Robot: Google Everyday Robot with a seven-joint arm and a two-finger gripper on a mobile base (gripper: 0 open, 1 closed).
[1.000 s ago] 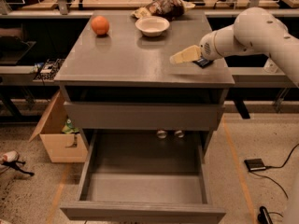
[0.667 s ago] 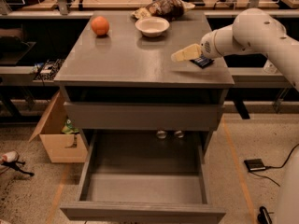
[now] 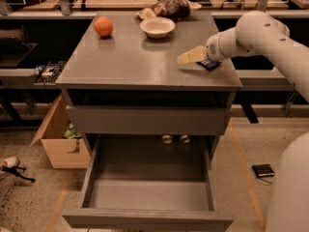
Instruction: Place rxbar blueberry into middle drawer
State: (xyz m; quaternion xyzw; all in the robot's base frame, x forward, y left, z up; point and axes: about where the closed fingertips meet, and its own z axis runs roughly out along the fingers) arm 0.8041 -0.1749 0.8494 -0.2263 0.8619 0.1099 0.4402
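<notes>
Hand point(image 3: 186, 57) sits low over the table point(image 3: 120, 66), front-right of the white bowl point(image 3: 157, 27). rxbar blueberry point(image 3: 210, 64) pokes out under the hand, further right of the bowl. Middle drawer point(image 3: 145, 195) is open, below and in front of the bowl. Orange point(image 3: 103, 26) is left of the bowl, brown bag point(image 3: 170, 7) just behind it.

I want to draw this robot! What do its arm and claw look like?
The arm is smooth, white and chunky, with a ball-like joint. No cables show. The gripper, over the right side of the grey cabinet top, is a pale cream-yellow wedge tapering to a point.
</notes>
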